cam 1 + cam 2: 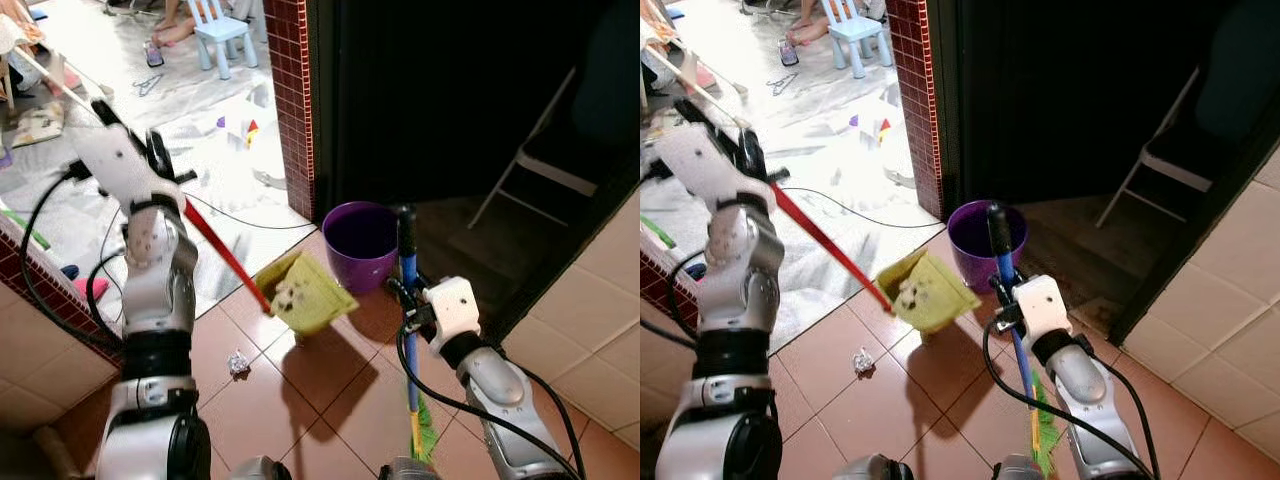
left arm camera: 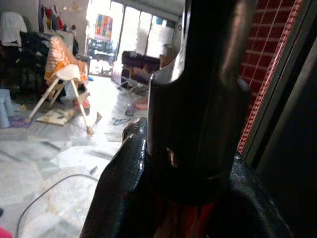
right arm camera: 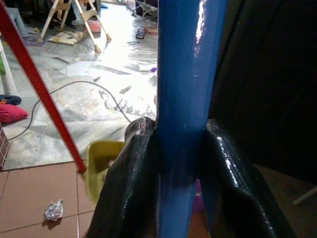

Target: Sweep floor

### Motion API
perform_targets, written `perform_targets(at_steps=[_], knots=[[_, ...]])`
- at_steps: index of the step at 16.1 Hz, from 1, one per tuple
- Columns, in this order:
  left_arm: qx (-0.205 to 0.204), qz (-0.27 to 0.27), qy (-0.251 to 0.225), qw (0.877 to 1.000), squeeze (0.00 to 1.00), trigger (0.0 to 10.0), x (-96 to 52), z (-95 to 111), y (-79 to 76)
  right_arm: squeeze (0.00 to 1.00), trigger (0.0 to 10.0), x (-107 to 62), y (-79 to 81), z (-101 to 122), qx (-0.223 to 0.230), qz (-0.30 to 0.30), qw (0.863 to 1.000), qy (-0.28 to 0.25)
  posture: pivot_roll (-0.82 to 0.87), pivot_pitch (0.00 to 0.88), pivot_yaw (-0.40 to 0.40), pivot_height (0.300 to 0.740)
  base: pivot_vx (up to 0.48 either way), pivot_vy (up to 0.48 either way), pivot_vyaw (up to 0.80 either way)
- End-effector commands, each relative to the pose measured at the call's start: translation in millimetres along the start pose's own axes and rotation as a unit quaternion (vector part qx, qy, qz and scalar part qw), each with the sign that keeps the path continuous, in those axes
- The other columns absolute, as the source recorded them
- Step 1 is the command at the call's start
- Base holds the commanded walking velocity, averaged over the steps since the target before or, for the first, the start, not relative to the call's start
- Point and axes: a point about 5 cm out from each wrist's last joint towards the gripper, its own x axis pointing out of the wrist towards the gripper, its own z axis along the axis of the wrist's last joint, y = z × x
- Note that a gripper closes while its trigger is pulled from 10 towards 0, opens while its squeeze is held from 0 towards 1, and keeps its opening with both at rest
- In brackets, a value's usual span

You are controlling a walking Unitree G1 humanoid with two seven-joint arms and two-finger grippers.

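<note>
Two tools in play here. Nearest, the right gripper point(image 3: 181, 148) is clamped on the blue broom handle point(image 1: 409, 290), broom standing upright with green bristles point(image 1: 424, 430) down on the red floor tiles point(image 1: 300, 400). A crumpled bit of paper point(image 1: 238, 363) lies on the tiles nearby. The left gripper point(image 2: 190, 198) is closed round the red dustpan handle point(image 1: 225, 255), holding the yellow dustpan point(image 1: 305, 292) tilted up off the floor, some scraps inside. Just behind it sits a purple bucket point(image 1: 360, 240) by the brick pillar point(image 1: 292, 100). Further back, a small blue chair point(image 1: 220, 35).
</note>
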Motion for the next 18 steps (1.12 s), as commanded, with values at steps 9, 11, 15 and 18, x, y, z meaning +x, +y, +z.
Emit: perform_targets(at_steps=[9,11,15,18], knots=[[-0.017,0.008,-0.135,0.991,0.00,10.0,34.4,77,0.3,0.00,10.0,-3.0,5.1,-3,0.007,0.010,1.000,0.002,-0.18,0.000,0.106,0.740,0.000,0.000,0.00],[-0.017,0.016,-0.138,0.990,0.00,10.0,36.2,79,3.1,0.00,10.0,-3.5,5.1,-4,0.008,0.010,1.000,0.002,-0.18,0.000,0.103,0.740,0.000,0.000,0.00],[-0.054,-0.010,-0.130,0.990,0.00,10.0,36.1,74,-7.8,0.00,10.0,-3.3,7.6,-1,0.020,0.023,1.000,-0.008,-0.18,0.000,0.102,0.740,0.073,0.000,0.00],[-0.064,-0.013,-0.131,0.989,0.00,10.0,37.3,76,-9.3,0.00,10.0,-3.4,8.0,-1,0.021,0.023,0.999,-0.011,-0.18,0.000,0.104,0.740,0.356,0.000,0.00]])
